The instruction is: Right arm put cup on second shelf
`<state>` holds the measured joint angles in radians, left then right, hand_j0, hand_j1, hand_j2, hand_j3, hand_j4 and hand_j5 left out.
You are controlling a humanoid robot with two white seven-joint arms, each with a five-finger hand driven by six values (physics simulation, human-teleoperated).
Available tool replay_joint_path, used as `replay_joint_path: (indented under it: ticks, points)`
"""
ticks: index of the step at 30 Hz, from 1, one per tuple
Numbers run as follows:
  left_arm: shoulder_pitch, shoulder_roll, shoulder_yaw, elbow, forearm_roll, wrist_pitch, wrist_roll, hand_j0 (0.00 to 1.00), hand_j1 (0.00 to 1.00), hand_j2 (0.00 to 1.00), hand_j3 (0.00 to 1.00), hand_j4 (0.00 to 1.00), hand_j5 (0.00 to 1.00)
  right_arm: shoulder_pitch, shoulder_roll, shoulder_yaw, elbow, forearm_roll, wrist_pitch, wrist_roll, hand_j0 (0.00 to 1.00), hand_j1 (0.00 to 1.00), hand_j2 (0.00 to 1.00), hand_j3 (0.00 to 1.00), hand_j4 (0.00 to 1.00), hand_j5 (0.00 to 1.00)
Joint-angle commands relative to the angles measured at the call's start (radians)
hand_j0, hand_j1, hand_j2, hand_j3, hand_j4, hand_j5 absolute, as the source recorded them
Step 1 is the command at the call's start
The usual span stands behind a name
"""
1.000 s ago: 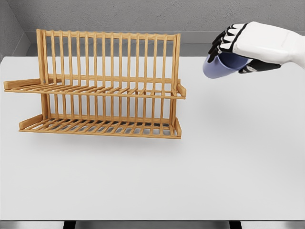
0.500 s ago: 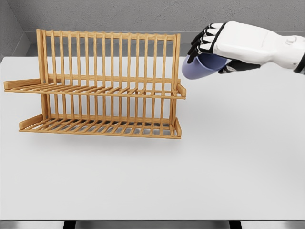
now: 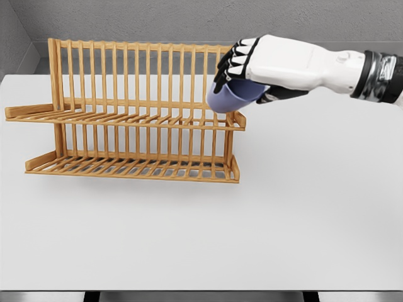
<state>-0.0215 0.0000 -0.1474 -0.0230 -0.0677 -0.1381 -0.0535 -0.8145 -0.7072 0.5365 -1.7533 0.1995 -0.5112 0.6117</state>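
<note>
Rack [image 3: 126,113] of pale wood stands on the white tabletop [image 3: 302,207], toward the left and back of what I see from the head camera. It has two slatted shelves, one above the other, and a tall back of upright bars. The lower shelf [image 3: 132,167] sits just above the tabletop; the upper shelf [image 3: 119,117] runs about halfway up the rack and ends on the right in a short raised lip.

My right arm comes in from the right edge, its white forearm stretched almost level toward the rack, with a dark and metal band at the wrist. The right hand [image 3: 264,63] is at the rack's upper right corner. Its fingers [image 3: 232,58], black at the tips and white on the backs nearer the palm, are curled over the top of the cup [image 3: 232,96], and a dark thumb shows beneath on the right side, so the cup is pinched between them.

I see the cup as a blue-violet shape, tilted, with its rounded lower end pointing down and to the left. It hangs just above the right end of the upper shelf, overlapping the rack's rightmost bars. I cannot tell whether it touches the shelf or the lip.

My left arm does not show.
</note>
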Motion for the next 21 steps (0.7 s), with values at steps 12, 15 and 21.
replay_joint_path:
  ticks: [12,15,21]
  points:
    - [0.000,0.000,0.000,0.000,0.000,0.000,0.000,1.00,1.00,1.00,1.00,1.00,1.00,-0.005,0.032,0.039,0.000,-0.003,0.007,-0.001,0.65,0.65,0.65,0.65,0.65,0.65]
    - [0.000,0.000,0.000,0.000,0.000,0.000,0.000,1.00,1.00,1.00,1.00,1.00,1.00,-0.011,0.043,0.042,0.000,-0.002,0.017,-0.001,0.65,0.65,0.65,0.65,0.65,0.65]
    - [0.000,0.000,0.000,0.000,0.000,0.000,0.000,1.00,1.00,1.00,1.00,1.00,1.00,-0.012,0.046,0.082,0.000,-0.002,0.017,-0.001,0.66,0.66,0.66,0.66,0.66,0.66]
